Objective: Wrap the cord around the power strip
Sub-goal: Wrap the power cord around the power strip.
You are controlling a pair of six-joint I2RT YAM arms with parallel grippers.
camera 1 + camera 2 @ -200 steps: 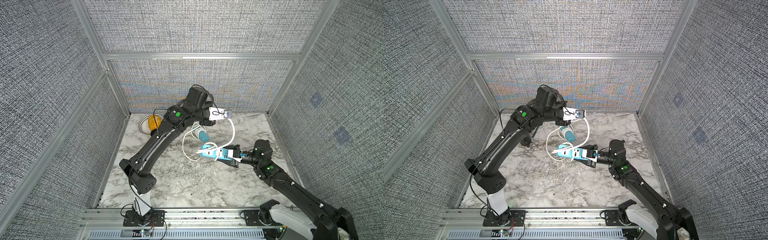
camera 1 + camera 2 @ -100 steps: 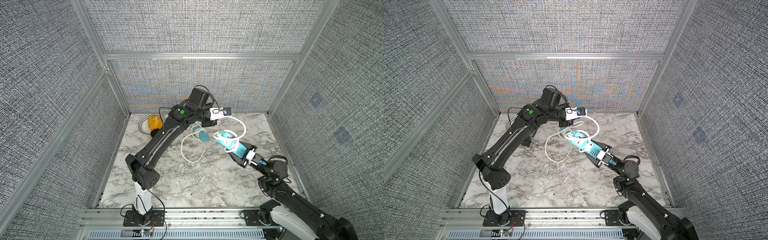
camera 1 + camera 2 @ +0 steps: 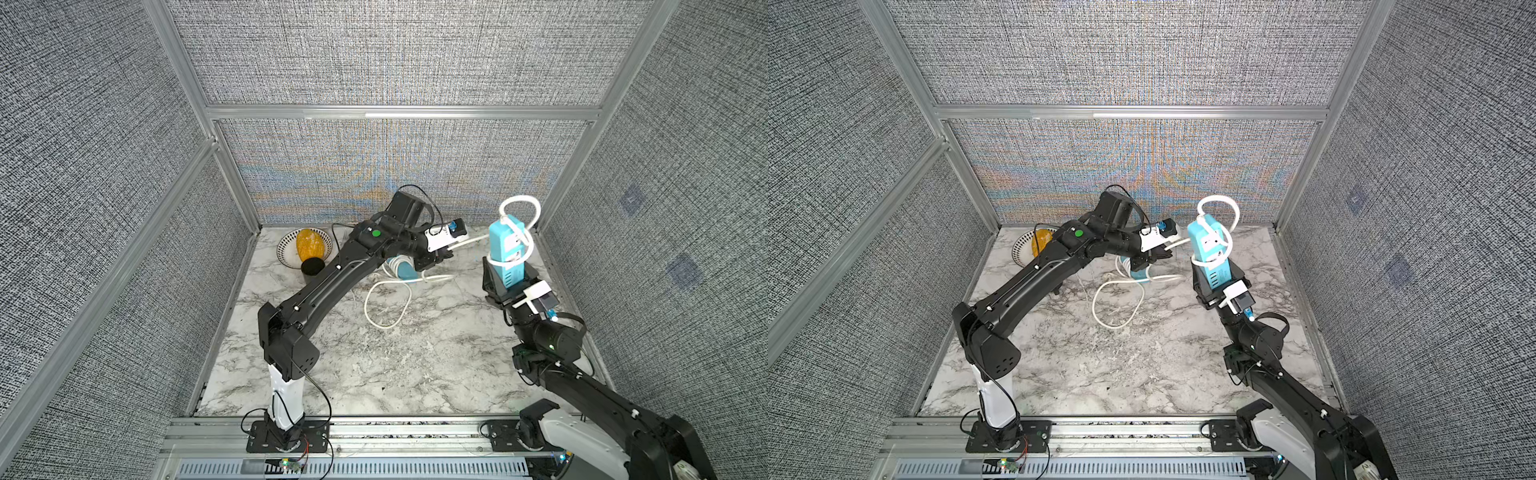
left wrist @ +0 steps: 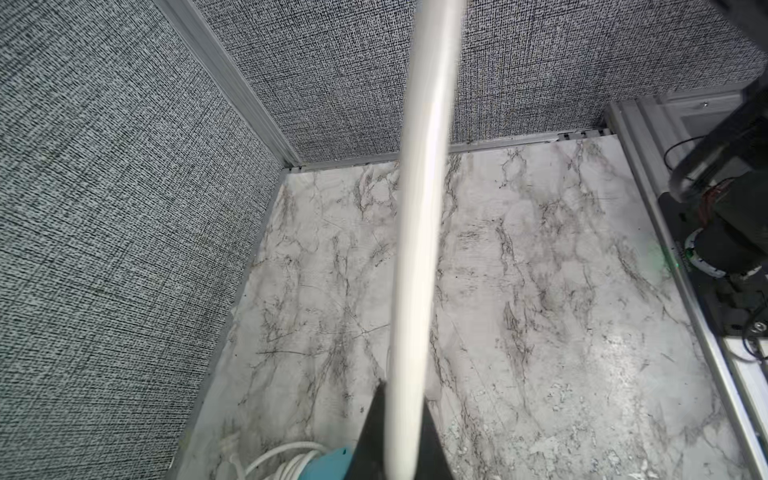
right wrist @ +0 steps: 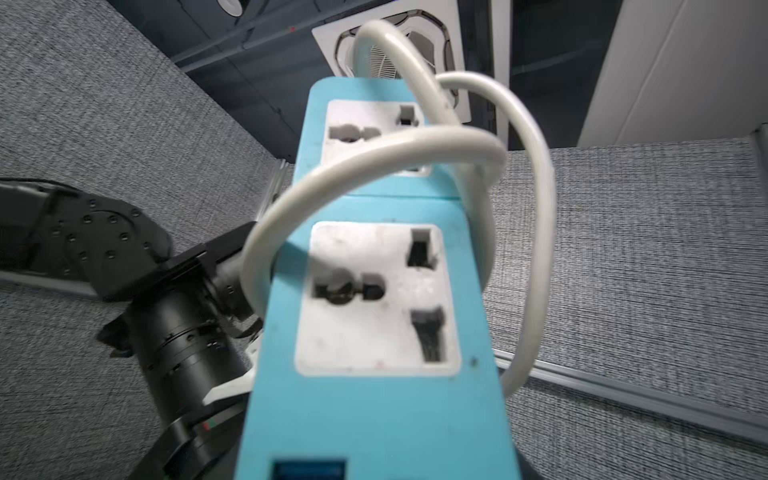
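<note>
- The right gripper (image 3: 508, 286) is clamping half-open on the lower end of the power strip (image 3: 507, 249), right of centre in both top views and lifted off the tabletop (image 3: 415, 365).
- The left gripper (image 3: 448, 250) is pinching shut on the white cord (image 3: 473, 239), which is running taut from it toward the strip.
- The right wrist view is showing the strip (image 5: 374, 316) close up: two socket faces, with one cord (image 5: 374, 162) turn crossing between them and a looser loop hanging beside.
- The left wrist view is showing the cord (image 4: 419, 208) rising out of the dark fingers (image 4: 370, 432).
- Only the top views are showing slack cord lying looped on the tabletop at centre frame.
- The strip is standing on end, long axis upright, cord end up.
</note>
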